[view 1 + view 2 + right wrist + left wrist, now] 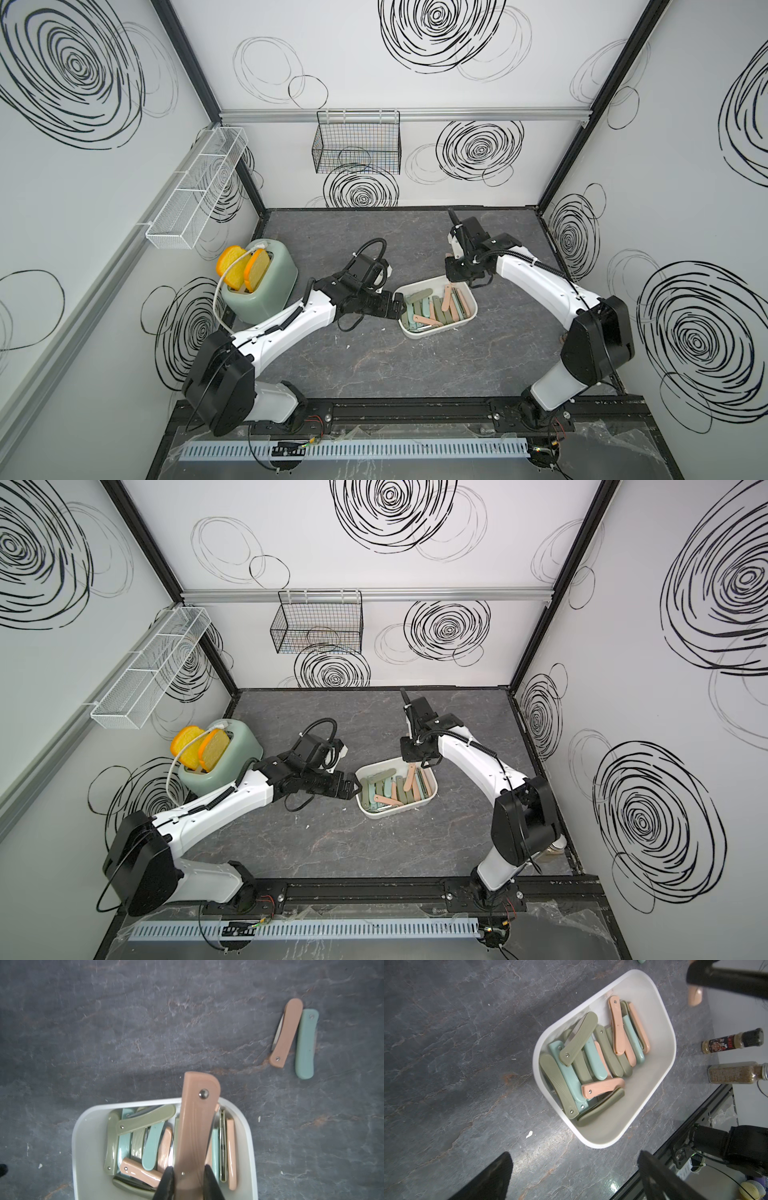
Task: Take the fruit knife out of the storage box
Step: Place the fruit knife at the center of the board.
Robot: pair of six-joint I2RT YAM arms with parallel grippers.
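Pink plastic marks the folded fruit knife, pinched near one end by the right gripper's jaws, which are closed narrowly on its handle. It hangs over the rim of the storage box, clear of the heap inside. That heap is more folded knives in olive, teal and pink. Near the box on the grey stone-look surface, a pink knife and a teal knife lie side by side. The left gripper sits just beside the box's rim, jaws spread wide and empty. A green toaster stands well apart from the box.
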